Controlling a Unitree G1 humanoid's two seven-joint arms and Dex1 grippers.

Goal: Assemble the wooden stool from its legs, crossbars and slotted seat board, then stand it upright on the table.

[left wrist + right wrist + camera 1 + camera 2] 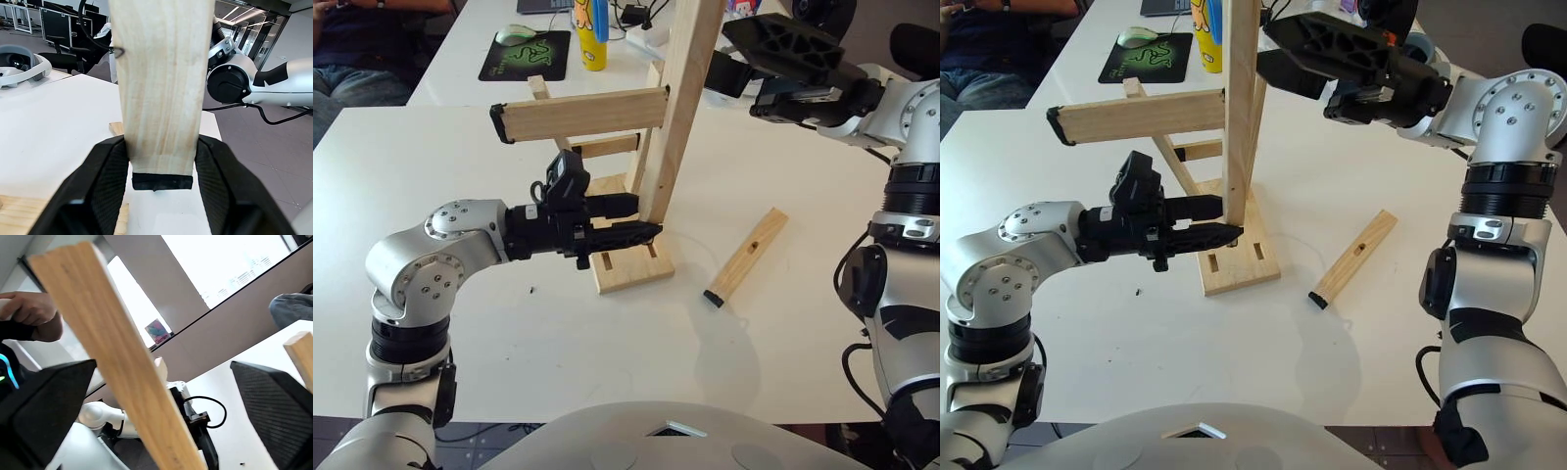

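Plenty of bare table (607,352) is left in front and to the left. The middle is blocked by the upright leg (677,108) at the seat board (631,266), with a crossbar stuck out leftward up high. Space under that is taken by the left tool (646,217), clamped low on the upright leg. A loose leg (747,255) is parked on the right.

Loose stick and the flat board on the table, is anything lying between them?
No, only bare white table lies between the loose stick and the seat board, seen in the left eye view.

Bright even indoor light, faint shadows on table (509,343), window (230,264) glare
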